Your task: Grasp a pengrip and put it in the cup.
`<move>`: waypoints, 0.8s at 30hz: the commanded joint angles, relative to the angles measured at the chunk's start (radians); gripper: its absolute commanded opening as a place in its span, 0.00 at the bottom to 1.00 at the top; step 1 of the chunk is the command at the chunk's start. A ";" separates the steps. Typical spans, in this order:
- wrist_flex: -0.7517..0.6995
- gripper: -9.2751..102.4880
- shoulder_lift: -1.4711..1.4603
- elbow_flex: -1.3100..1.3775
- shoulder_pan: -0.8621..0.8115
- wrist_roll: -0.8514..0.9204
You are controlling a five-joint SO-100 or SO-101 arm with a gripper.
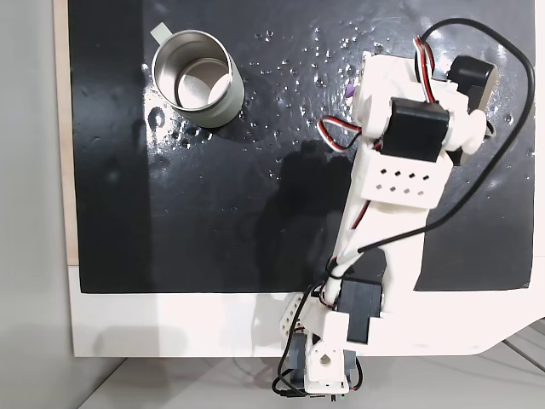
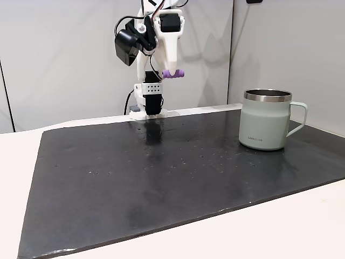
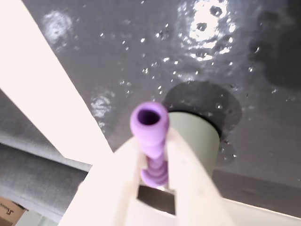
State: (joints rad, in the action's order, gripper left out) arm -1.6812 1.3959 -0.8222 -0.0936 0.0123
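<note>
1. Black mat [image 1: 213, 196] spread on a white table [image 1: 170, 328], glossy and speckled with small bright spots, seen from above in a fixed view. Near the mat's upper left, the cup [image 1: 197, 78]: upright, shiny steel inside, handle tab pointing up and left. On the right side, the white arm [image 1: 387, 204] reaching up from its base at the bottom edge, with black motors and red, white and black cables. Beside the arm's upper end, a small sliver of purple, the pengrip [image 1: 351, 89], well apart from the cup. Pincer tips hidden under the arm here; cannot tell how they stand from this view.

2. Pale grey walls behind the table in a fixed view taken low from the side. Same mat [image 2: 161, 178] across the foreground, cup [image 2: 267, 120] standing on its right part, pale grey-green outside with a steel rim and the handle to the right. At the far edge, the arm [image 2: 153, 59] raised high, gripper [image 2: 173, 73] pointing down and pinching the pengrip [image 2: 174, 73], held crosswise in the air well above the mat, up and to the left of the cup.

3. Mat [image 3: 225, 56] below and blurred in the wrist view, a white strip of table [image 3: 42, 94] running diagonally at the left. Gripper [image 3: 154, 141] entering from the bottom, its pale fingers [image 3: 117, 165] pressed against the ribbed pengrip [image 3: 150, 123], whose open end faces the camera. Directly behind the pengrip, the cup [image 3: 200, 136], grey-green, partly covered by one finger.
</note>
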 commanded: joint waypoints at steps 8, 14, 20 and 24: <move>-0.009 0.08 0.092 0.118 0.057 -0.072; -0.009 0.08 0.048 0.258 0.163 -0.144; -0.009 0.08 -0.003 0.336 0.293 -0.209; 0.000 0.08 -0.034 0.357 0.371 -0.224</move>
State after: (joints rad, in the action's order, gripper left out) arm -1.6828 1.3606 -0.5246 0.2255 -0.1933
